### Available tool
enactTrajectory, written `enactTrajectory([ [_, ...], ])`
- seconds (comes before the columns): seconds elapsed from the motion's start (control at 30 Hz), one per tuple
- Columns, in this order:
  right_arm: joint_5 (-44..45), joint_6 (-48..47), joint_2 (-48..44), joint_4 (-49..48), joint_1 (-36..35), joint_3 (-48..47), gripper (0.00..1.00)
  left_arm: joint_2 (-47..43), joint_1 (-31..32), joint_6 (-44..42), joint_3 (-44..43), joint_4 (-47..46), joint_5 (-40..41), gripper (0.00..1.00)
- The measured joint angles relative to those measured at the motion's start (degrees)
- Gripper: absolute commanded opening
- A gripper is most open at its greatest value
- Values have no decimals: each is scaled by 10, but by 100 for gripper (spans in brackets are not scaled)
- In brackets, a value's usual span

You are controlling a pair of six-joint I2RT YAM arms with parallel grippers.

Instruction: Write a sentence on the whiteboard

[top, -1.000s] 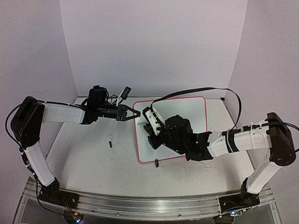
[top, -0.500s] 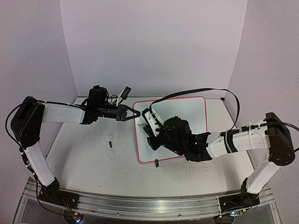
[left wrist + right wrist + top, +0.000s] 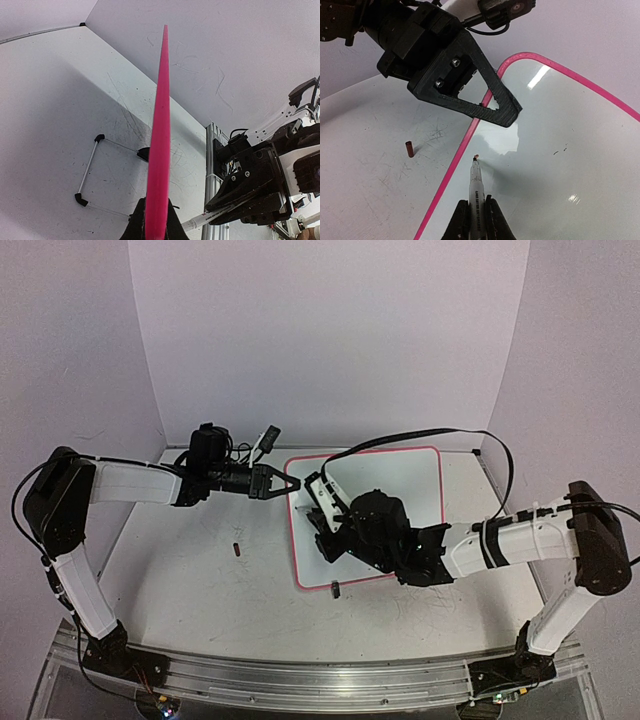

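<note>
Board position: whiteboard [image 3: 410, 480] sits on the table [image 3: 200, 580], right of centre, with its far edge near the back wall.
Left edge: left gripper [image 3: 295, 486] is clenched on the pink rim at the upper left.
Right arm: right gripper [image 3: 476, 220] grasps a marker [image 3: 476, 187]. The tip is just inside the left rim; contact with the face cannot be told.
Open room: bare table lies left of the board. A small cap [image 3: 237, 548] lies there, well apart from the rim.
Near edge: one black clip foot [image 3: 335, 588] is at the board's near rim.
Change: the right wrist has hardly moved. The left arm, board and cap lie as before.
Left wrist view only: the rim is seen edge-on, with a thin wire leg [image 3: 87, 170] with black ends beside it.
Right wrist view only: two small dark specks show on the board face.
</note>
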State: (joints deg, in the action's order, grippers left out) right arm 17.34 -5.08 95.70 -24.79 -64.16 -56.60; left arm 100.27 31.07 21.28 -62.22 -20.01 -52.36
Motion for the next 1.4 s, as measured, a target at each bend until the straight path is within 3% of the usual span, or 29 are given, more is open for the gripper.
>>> enactTrajectory([
  [1.4,-6,66,-3,21,-15,19,0,0,0,0,0,0,0,0],
])
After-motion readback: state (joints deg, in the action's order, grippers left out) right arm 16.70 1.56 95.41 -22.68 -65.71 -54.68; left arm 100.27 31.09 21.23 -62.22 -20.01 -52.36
